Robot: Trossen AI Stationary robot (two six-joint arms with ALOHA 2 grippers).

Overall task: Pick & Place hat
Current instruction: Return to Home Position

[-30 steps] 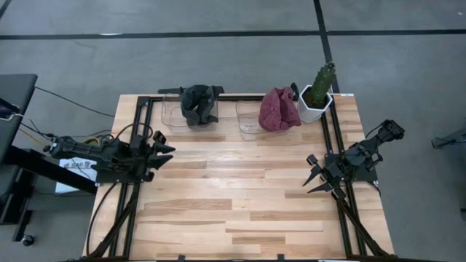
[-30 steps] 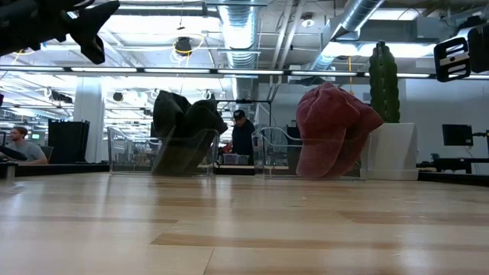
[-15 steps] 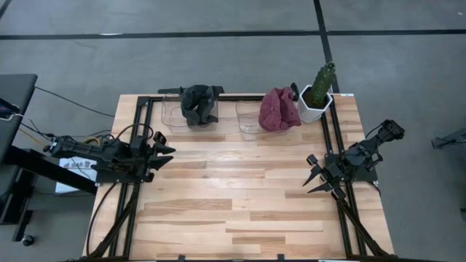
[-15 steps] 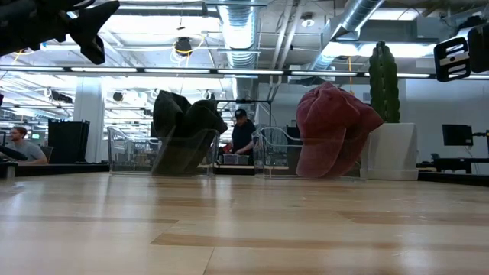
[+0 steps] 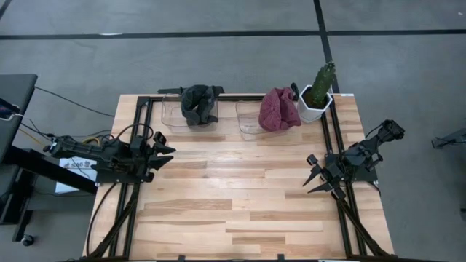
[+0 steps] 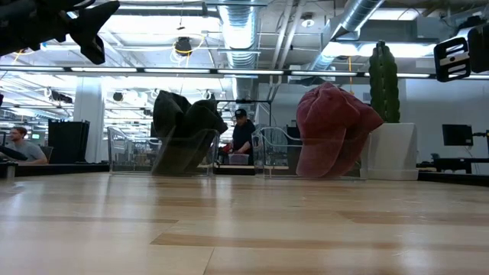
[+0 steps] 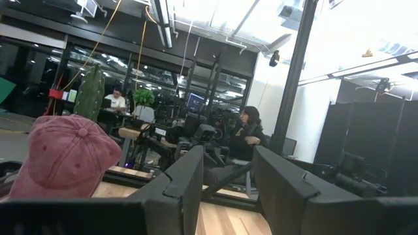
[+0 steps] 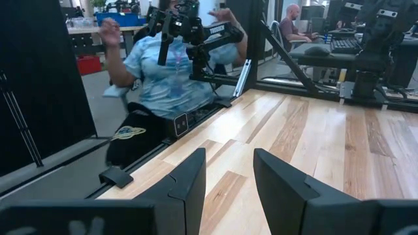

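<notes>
A dark hat (image 5: 198, 103) sits crumpled in the left clear bin (image 5: 175, 115) at the table's far edge, bulging over its rim (image 6: 183, 130). A maroon hat (image 5: 278, 109) fills the right clear bin (image 5: 247, 122), also seen as the pink cap (image 7: 62, 156). My left gripper (image 5: 164, 155) hovers open at the table's left edge, well short of the bins. My right gripper (image 5: 316, 176) hovers open at the right edge. Neither has anything between its fingers (image 7: 189, 183) (image 8: 192, 179).
A white pot with a green cactus (image 5: 318, 93) stands at the far right corner beside the maroon hat. Black frame rails (image 5: 142, 124) run along the table's sides and back. The wooden tabletop (image 5: 240, 196) lies bare between the arms. People sit in the room beyond.
</notes>
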